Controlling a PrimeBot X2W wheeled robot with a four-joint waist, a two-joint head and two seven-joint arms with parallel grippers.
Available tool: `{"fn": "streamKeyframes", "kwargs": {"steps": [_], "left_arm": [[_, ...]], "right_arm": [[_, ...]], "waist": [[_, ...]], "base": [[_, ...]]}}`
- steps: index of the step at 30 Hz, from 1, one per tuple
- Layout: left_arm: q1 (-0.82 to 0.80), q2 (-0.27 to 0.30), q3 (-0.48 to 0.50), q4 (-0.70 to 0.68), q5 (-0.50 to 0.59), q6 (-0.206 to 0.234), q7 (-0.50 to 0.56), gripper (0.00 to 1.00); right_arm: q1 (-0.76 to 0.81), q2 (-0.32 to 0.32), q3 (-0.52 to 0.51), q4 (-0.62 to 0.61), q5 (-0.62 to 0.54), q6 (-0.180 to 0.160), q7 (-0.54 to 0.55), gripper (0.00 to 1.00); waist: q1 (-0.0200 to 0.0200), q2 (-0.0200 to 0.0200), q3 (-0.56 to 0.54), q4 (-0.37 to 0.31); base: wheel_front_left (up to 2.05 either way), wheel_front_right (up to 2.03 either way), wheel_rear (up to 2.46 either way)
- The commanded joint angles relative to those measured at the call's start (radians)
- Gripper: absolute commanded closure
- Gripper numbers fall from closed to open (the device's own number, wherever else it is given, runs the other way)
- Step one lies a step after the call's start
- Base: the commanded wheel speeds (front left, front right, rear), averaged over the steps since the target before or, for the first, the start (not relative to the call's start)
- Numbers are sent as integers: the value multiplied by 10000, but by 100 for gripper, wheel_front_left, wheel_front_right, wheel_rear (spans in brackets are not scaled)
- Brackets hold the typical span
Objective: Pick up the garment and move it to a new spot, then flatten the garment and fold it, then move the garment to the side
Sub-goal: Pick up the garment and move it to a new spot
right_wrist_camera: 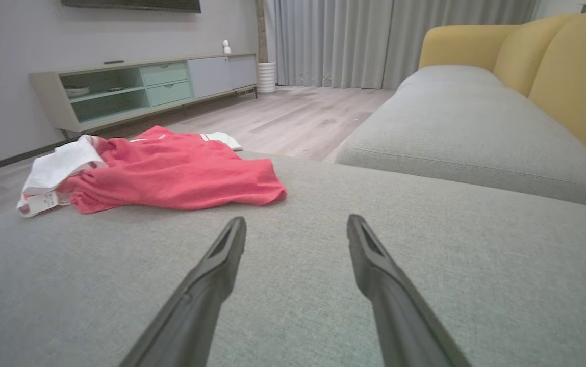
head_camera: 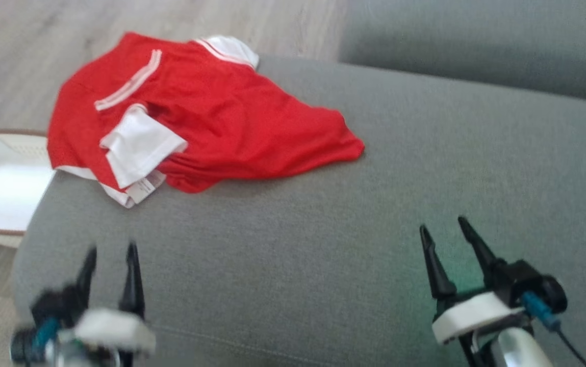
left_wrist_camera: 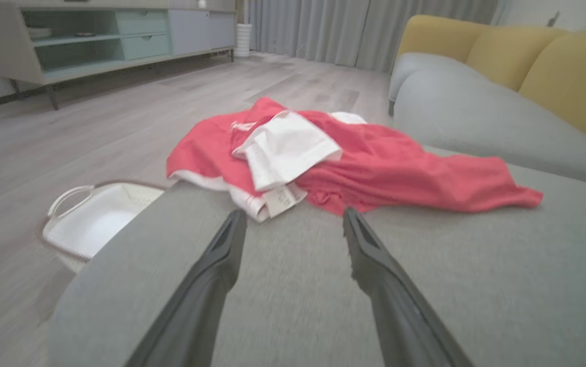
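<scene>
Red garment (head_camera: 231,117) on grey sofa (head_camera: 374,244), seemingly a white basket (head_camera: 2,188) alongside, left gripper (head_camera: 111,248), right gripper (head_camera: 441,224) both spread

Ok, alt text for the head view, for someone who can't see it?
A crumpled red jersey garment with white sleeves and trim lies at the far left of a grey fabric sofa cushion, beside a white plastic basket on the wood floor. The left pincer and right pincer are open and empty nearer the camera.
</scene>
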Motion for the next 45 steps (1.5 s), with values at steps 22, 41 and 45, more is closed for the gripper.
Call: {"fn": "streamKeyframes", "kwargs": {"steps": [22,41,45], "left_arm": [[-8289,68,-846,5600,-849,-379,2824,0],[-8889,-20,-2002,6812,-1222,-922,1102,100],[-8566,-29,-2502,5409,-1617,-960,1454,100]], "right_arm": [[-1792,-805,390,-632,-390,77,-111,0],[-1073,-378,113,-445,-34,77,-111,0],[-659,-202,121,-369,97,77,-111,0]], "waist": [[0,0,3593,-1580],[0,0,1648,-1545],[0,0,912,-1589]], "base": [[0,0,0],[0,0,0],[0,0,0]]}}
